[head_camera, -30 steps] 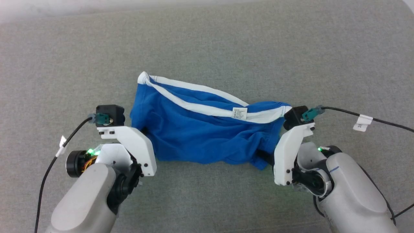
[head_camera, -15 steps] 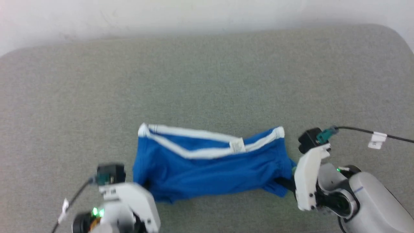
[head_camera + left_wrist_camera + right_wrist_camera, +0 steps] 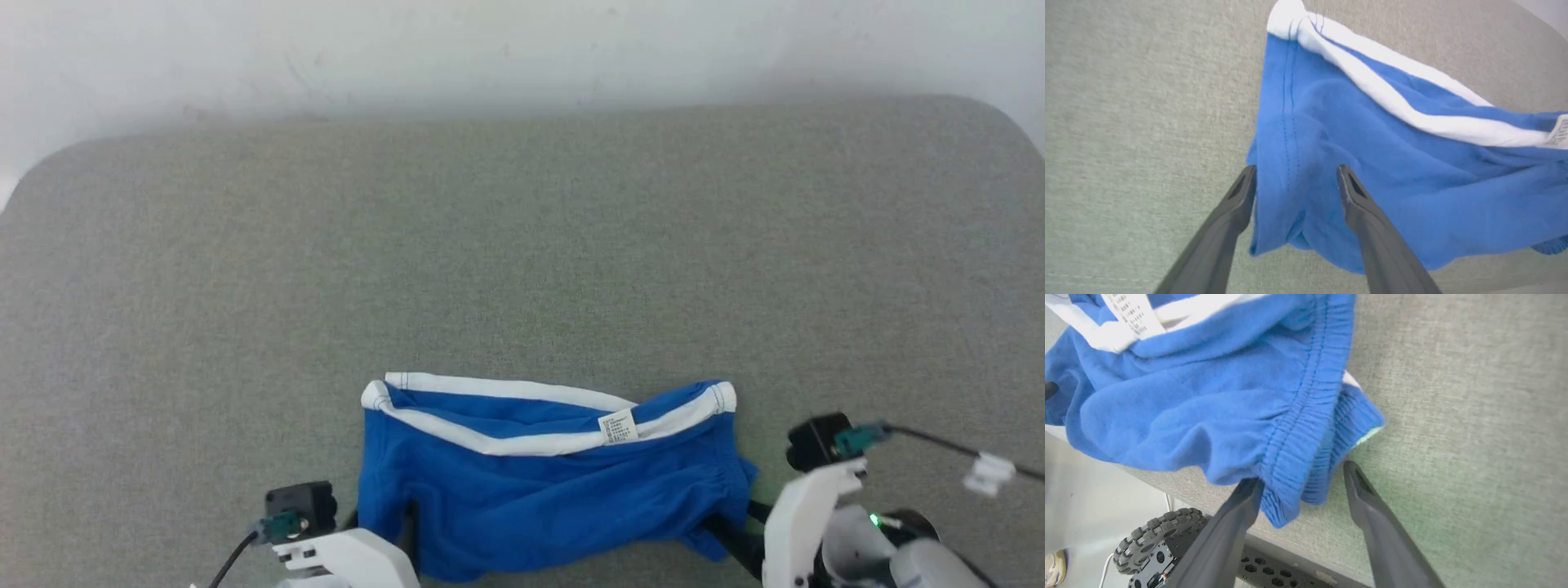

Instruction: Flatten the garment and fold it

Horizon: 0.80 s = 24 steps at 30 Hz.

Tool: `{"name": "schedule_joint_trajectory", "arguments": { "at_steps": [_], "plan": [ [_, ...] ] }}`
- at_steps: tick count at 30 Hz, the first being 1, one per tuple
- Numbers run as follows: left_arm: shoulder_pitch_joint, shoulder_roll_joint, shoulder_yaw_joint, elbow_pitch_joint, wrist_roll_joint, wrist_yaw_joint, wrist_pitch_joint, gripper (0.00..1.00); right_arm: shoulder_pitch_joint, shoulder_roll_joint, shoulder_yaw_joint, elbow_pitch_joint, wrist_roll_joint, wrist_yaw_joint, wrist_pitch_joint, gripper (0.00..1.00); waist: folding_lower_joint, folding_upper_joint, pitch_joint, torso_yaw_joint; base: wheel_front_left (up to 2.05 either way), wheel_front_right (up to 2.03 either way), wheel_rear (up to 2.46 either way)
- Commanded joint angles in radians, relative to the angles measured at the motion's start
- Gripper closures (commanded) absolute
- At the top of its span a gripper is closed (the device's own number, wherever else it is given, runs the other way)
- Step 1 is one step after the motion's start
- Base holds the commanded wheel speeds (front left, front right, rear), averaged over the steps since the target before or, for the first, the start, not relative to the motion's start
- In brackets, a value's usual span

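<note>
Newly let go, left gripper (image 3: 1295, 169) and right gripper (image 3: 1300, 473) gape around the garment (image 3: 531, 498), stretched left-right, waistband (image 3: 506, 443) away

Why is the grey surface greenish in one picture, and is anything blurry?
Right wrist view: green cast on the table, likely from the green light; head view: slightly soft, background washed pale; left wrist view: stitching on the garment is clear.

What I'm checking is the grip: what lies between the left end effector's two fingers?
A blue side edge of the garment lies between the fingers of the open left end effector, unclamped, in the left wrist view.
</note>
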Motion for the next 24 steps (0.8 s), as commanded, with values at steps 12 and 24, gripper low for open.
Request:
{"name": "schedule_joint_trajectory", "arguments": {
  "at_steps": [12,24],
  "plan": [
    [0.034,0.104,0.062,-0.129,0.152,0.037,-0.235,0.0,0.179,0.096,-0.23,-0.217,-0.129,-0.001,-0.038,0.0,0.0001,-0.0001,-0.078,-0.011,0.0,0.0,0.0],
    [0.009,0.21,0.07,-0.264,0.269,0.056,-0.285,0.0,0.06,0.113,-0.307,-0.132,-0.106,-0.001,0.164,0.0,0.0001,-0.0001,-0.023,0.074,0.0,0.0,0.0]
  ]
}}
